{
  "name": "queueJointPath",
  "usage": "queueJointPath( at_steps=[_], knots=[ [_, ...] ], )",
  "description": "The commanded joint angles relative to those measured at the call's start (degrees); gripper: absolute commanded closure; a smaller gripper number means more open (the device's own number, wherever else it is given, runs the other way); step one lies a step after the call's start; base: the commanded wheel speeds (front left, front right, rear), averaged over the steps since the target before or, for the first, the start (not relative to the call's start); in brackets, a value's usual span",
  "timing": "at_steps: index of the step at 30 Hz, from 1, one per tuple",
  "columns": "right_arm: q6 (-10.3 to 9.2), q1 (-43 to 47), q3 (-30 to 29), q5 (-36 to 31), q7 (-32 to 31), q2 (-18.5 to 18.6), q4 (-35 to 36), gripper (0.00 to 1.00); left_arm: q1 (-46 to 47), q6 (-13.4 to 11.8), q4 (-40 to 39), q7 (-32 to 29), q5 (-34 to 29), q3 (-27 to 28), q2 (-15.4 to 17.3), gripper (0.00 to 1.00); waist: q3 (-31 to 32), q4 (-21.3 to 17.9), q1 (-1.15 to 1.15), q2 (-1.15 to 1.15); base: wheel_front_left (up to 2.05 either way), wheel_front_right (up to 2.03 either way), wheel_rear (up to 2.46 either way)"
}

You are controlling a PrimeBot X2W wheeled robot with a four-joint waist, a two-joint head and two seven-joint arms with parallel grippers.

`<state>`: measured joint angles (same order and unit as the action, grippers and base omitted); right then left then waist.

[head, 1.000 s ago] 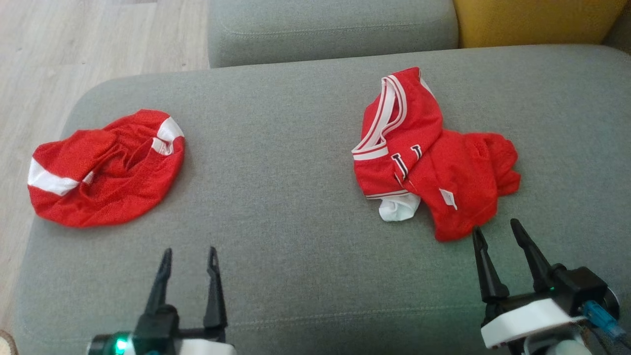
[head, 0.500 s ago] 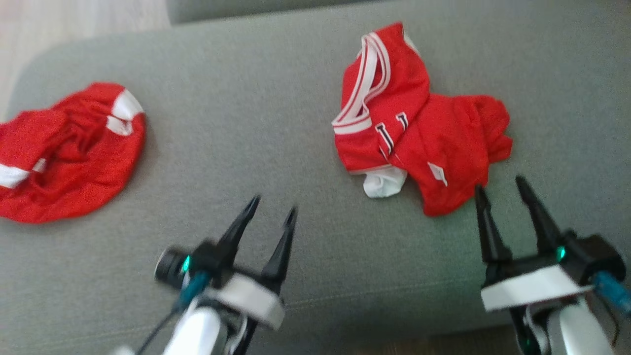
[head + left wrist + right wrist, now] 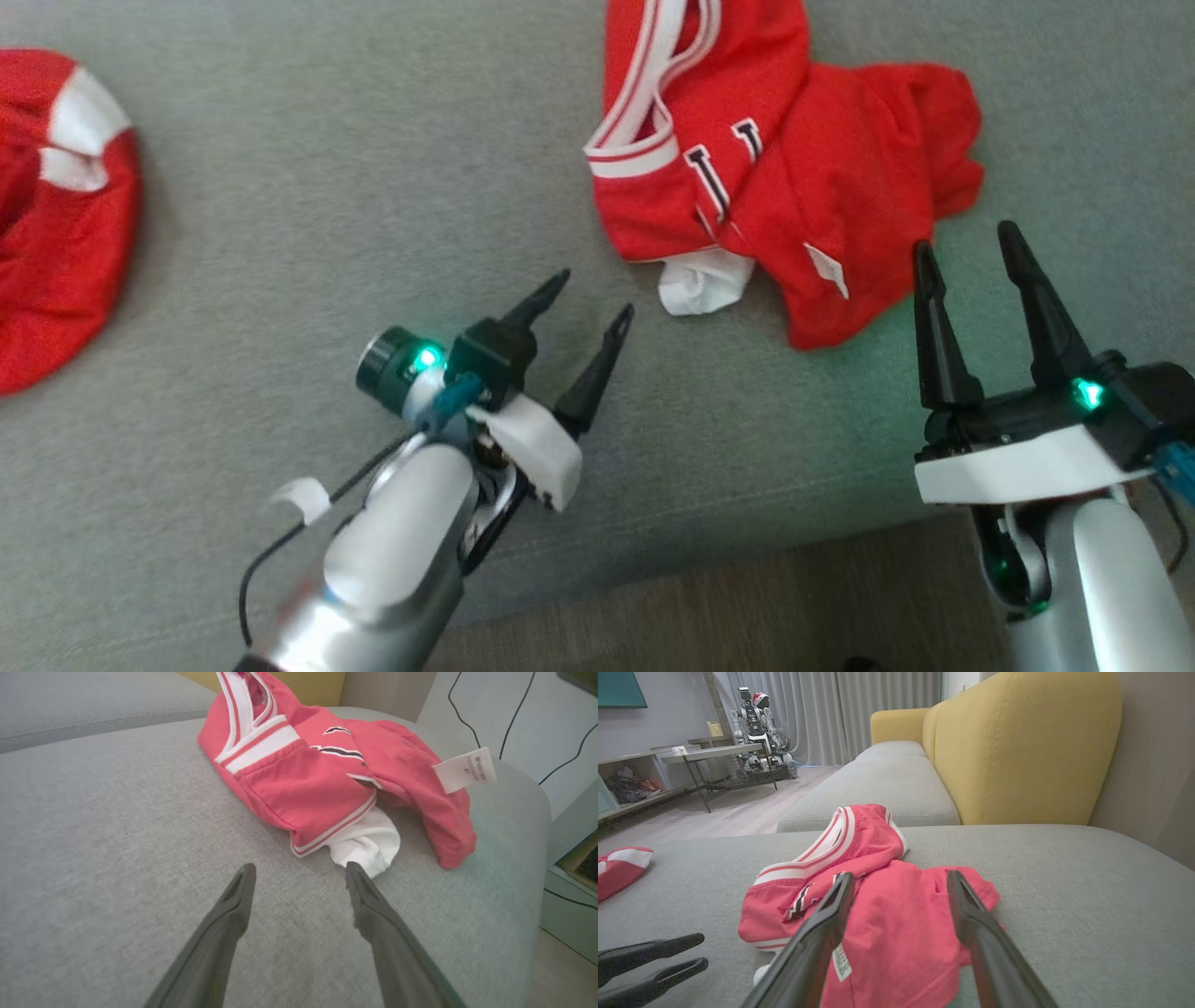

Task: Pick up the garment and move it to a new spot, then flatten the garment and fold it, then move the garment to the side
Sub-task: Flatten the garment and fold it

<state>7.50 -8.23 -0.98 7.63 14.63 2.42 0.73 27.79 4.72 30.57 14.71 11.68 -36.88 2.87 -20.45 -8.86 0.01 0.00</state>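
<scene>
Garment (image 3: 794, 177): red jersey w/ white-striped trim, crumpled on the grey sofa seat (image 3: 373, 205). It lies at approx 1 o'clock in the head view. It's bunched, not flat. The striped trim is doubled over at its 11 o'clock & black-white lettering is creased across the middle. A white wad (image 3: 702, 283) pokes out at its 7 o'clock, & a care label (image 3: 827, 271) is turned outward near 6. It reads as a loose heap, so step one (pick up, move) looks not yet begun.

Left hand (image 3: 592, 295) sits at the garment's 7–8 o'clock, fingers spread & empty, tips aimed at the white wad. In its wrist view one tip is just beside that wad; contact unclear. Right hand (image 3: 966, 238) is at the garment's 5 o'clock, also spread & empty. From its own camera the fingers frame the near hem; touching or not, can't tell. Judgement: the two hands flank the near edge so as to take it at two pts & lift w/o more bunching.

Second red garment (image 3: 56, 233) lies well apart at 9 o'clock, cut by the frame edge. A strip of wood floor (image 3: 747, 607) shows at 6.

Hidden or hard to make out:
- The garment's top is cut off at 12 in the head view.
- Under-layers are hidden, & neck hole vs armhole can't be told.
- The lettering can't be read, & the label print is too small.
- White wad could be lining or a separate item; can't tell.
</scene>
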Motion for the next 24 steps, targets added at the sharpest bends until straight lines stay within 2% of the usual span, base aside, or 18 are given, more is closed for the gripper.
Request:
queueJointPath(
  at_steps=[1,9,13,14,15,16,19,24],
  knots=[
    [-0.01,-1.39,1.18,0.37,0.37,0.45,2.35,0.0,2.75,-0.52,-1.02,0.29,0.76,0.65,0.01,0.0,-1.28,-1.55,-0.01,0.0,0.0,0.0,0.0],
    [-0.01,-2.33,1.54,1.23,0.37,0.45,3.75,0.0,6.28,-1.24,0.22,0.29,2.43,-1.33,0.01,0.0,-2.39,-4.23,-0.01,0.0,0.0,0.0,0.0],
    [-0.01,-2.39,1.64,2.04,0.37,0.45,4.36,0.0,8.52,-3.03,0.85,0.29,-0.57,-1.77,0.01,0.0,-3.03,-5.88,-0.01,0.0,0.0,0.0,0.0],
    [-0.01,-2.38,1.58,2.19,0.37,0.45,4.37,0.0,8.7,-2.97,0.96,0.29,-1.11,-1.81,0.01,0.38,-3.06,-6.12,-0.01,0.0,0.0,0.0,0.0],
    [-0.01,-2.39,1.41,2.36,0.37,0.45,4.32,0.0,8.86,-3.24,1.04,0.29,-1.73,-1.7,0.01,0.88,-3.02,-6.32,-0.01,0.0,0.0,0.0,0.0],
    [-0.01,-2.4,1.32,2.55,0.37,0.45,4.19,0.0,8.91,-3.51,1.22,0.29,-2.28,-1.52,0.01,1.0,-2.9,-6.53,-0.01,0.0,0.0,0.0,0.0],
    [-0.01,-2.39,1.18,2.94,0.37,0.45,3.94,0.0,8.7,-4.23,2.28,0.29,-3.02,-0.48,0.01,1.0,-2.18,-6.86,-0.01,0.0,0.0,0.0,0.0],
    [-0.01,-2.02,1.66,3.33,0.37,0.45,3.5,0.0,7.6,-2.96,2.18,0.29,-2.89,0.76,0.01,1.0,-0.26,-6.81,-0.01,0.0,0.0,0.0,0.0]
  ],
)
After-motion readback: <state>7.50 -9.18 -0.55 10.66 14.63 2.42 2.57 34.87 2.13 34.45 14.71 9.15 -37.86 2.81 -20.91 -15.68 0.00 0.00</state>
